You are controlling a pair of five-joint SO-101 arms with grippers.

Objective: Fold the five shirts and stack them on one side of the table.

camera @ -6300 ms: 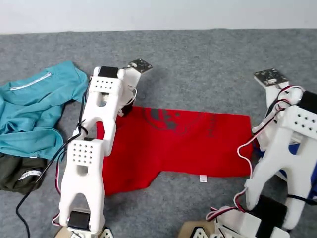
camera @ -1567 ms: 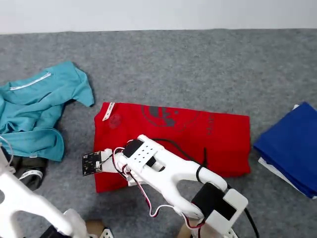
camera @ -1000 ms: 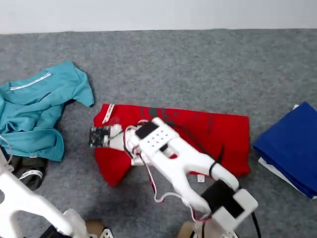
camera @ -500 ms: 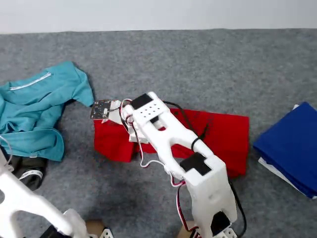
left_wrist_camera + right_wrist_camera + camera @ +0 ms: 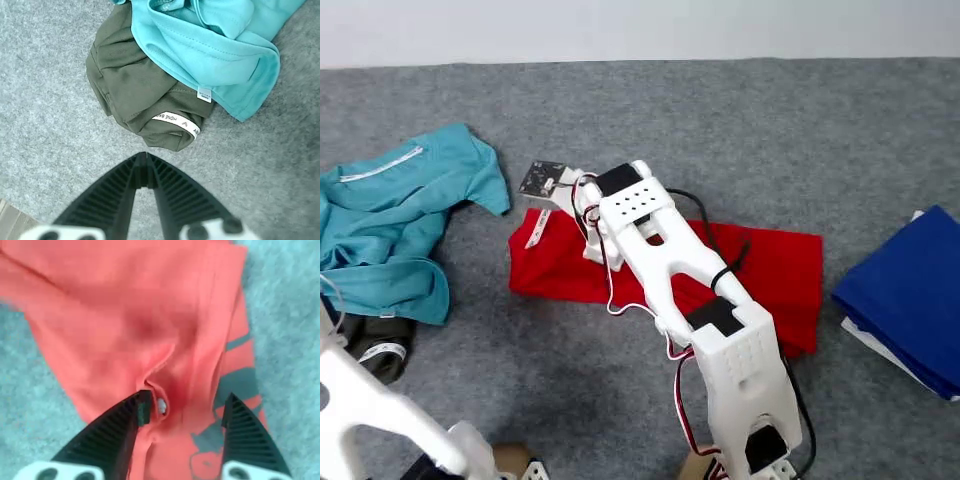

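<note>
Right claw [image 5: 186,401] spread, over red shirt [image 5: 115,315]

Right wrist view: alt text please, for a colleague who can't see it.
The right gripper, jaws apart, sits low over the rumpled red shirt, with a raised crease of fabric running into the gap. The grey table shows along the shirt's edges.

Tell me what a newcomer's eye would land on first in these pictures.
The red shirt lies in the middle of the table, with the right arm stretched across it. The right gripper is open over bunched red fabric at the end nearest the teal shirt. That crumpled teal shirt sits at one table edge, and a folded blue shirt at the opposite edge.
</note>
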